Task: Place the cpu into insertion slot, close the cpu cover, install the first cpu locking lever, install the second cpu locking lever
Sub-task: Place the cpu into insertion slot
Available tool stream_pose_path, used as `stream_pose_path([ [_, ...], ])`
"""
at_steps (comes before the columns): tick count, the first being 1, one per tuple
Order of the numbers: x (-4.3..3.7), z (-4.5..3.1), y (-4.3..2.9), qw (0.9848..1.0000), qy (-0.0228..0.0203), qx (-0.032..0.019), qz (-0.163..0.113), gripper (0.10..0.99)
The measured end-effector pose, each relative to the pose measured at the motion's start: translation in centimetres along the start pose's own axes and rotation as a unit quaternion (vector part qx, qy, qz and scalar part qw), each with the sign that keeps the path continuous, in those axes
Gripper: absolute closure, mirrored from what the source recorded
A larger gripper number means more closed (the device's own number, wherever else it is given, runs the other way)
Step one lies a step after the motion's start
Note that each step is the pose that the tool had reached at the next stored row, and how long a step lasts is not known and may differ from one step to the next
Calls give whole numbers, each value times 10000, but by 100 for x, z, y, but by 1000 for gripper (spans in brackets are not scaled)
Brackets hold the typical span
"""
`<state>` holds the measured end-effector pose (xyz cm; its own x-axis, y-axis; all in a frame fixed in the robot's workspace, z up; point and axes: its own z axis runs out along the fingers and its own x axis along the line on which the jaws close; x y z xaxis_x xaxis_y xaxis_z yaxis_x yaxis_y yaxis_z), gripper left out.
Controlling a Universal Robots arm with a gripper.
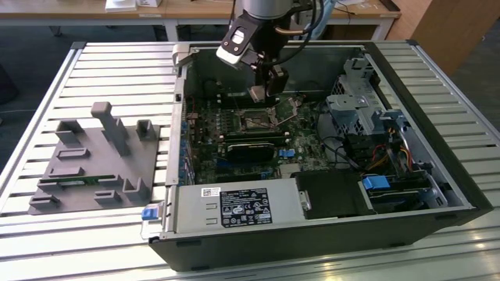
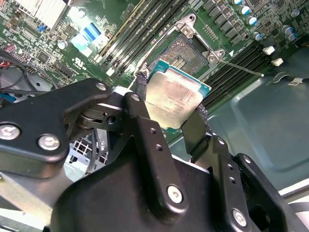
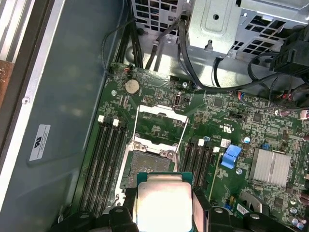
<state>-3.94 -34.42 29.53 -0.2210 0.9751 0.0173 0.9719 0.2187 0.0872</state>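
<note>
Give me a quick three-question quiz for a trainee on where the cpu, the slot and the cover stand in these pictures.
1. True or false: the gripper is shut on the cpu.
2. Pick one. The cover is: A, swung open, off the slot; B, closed over the slot; C, held by the gripper.
3. Short answer: is the cpu seated in the slot?
Key: 1 true. 2 A. 3 no, the gripper holds it clear of the bare slot.
</note>
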Motion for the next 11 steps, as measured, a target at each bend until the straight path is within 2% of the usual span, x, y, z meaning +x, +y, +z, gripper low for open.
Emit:
stream_pose_path([
  [11, 0, 14, -1, 10000, -2, 0, 17, 545],
])
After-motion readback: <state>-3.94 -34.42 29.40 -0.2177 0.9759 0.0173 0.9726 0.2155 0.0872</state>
